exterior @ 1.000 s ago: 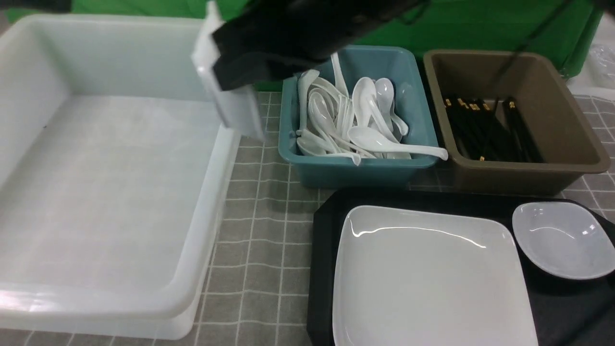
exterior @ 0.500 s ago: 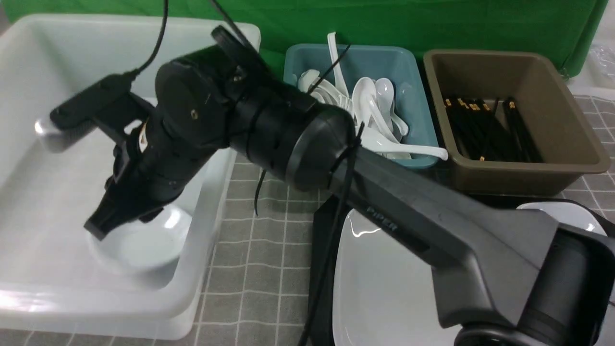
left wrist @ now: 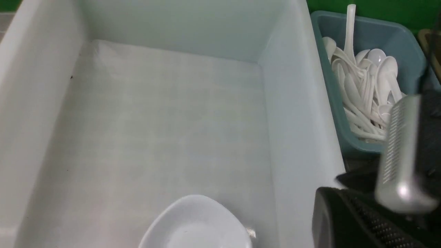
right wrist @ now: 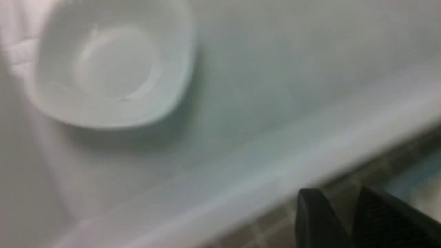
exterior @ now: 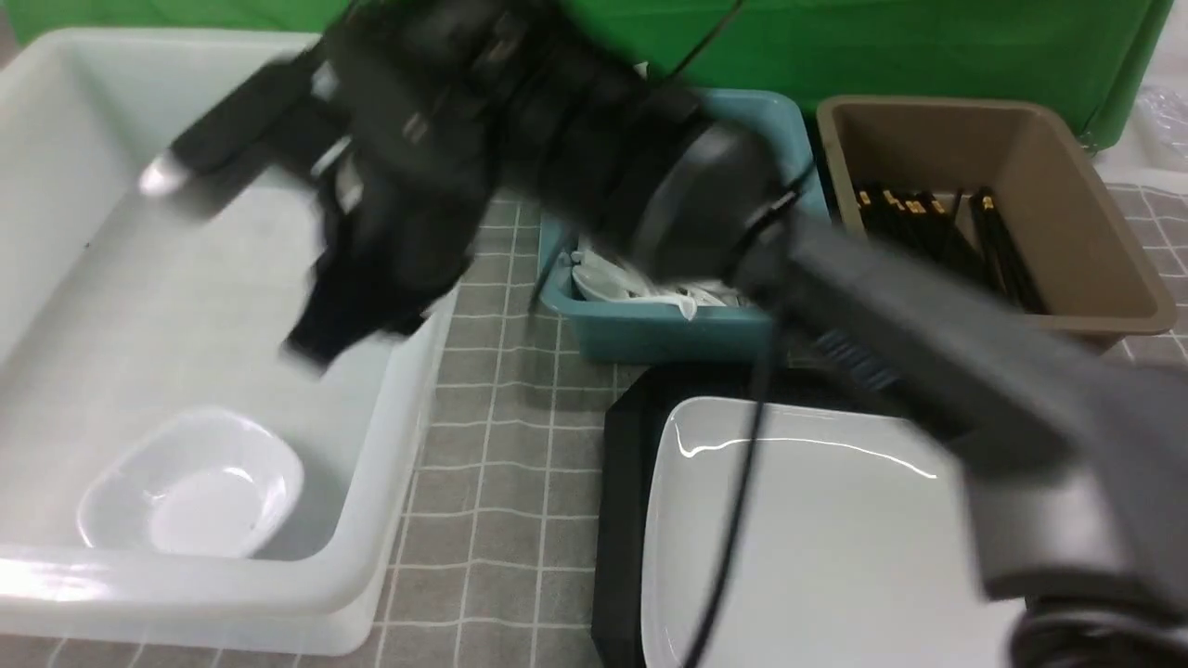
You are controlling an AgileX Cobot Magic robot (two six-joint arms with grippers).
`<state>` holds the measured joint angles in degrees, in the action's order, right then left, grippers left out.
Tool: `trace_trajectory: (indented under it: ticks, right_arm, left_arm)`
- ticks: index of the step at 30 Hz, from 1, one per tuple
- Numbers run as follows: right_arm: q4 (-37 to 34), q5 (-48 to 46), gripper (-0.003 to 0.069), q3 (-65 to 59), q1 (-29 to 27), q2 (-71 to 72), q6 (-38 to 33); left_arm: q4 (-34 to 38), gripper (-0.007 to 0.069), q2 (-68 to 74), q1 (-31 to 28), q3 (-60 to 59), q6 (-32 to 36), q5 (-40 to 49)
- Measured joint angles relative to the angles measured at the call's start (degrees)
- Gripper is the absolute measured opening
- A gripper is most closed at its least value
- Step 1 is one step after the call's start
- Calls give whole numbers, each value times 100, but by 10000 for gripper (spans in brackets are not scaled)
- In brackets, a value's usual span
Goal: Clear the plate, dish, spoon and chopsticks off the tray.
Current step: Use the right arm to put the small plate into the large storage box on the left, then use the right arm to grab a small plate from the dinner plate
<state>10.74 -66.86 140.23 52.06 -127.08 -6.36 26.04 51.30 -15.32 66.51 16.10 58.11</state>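
1. Our right gripper [exterior: 325, 339] hangs, blurred, over the right side of the bin [exterior: 399, 399]. In the right wrist view its fingers [right wrist: 317, 220] stand a little apart with nothing between them. The left gripper is not in view.
2. The dish [exterior: 190, 487] lies upright at the near end of the bin. It is nearer and further left than the gripper, and apart from it.
3. We judge the dish done and the other small dish [exterior: 817, 547] next. It lies flat on the tray [exterior: 624, 482], well to the right of the gripper and nearer.
4. To do this well, we should rise clear of the bin's right wall before swinging right. We should also mind the cable [exterior: 733, 538] that hangs across the plate in the front view.
5. The plate is glossy and flat, so we would take its raised rim squarely at the left or far edge and tip it only slightly.
6. Spoons [left wrist: 361, 89] fill the teal tub [exterior: 650, 334], and chopsticks [exterior: 914, 227] lie in the brown tub [exterior: 1067, 204]. We see none on the tray, though the arm hides its right part.
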Motion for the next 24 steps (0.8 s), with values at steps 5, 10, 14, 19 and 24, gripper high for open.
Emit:
trace_trajectory:
  ticks: [5,10,14,19,24]
  right_arm:
    - [154,0,47,-1003,-984,1285,102]
    - [111,6,29,-3199,-2235,2680,12]
    - [1,747,71,-6165,-3864,3707,-53]
    - [-289,2331,258,-7918,-4537,3842,-59]
    - [-379,3126,416,-8801,-4573,3799,-128]
  left_arm:
    - [-3,2,136,734,0,61,-14]
    - [-159,2,382,1677,-6,61,-13]
    - [-194,2,788,2481,-6,61,-49]
    - [-194,2,1356,3119,-6,118,-392]
    - [-142,2,2249,4217,-6,548,-1236]
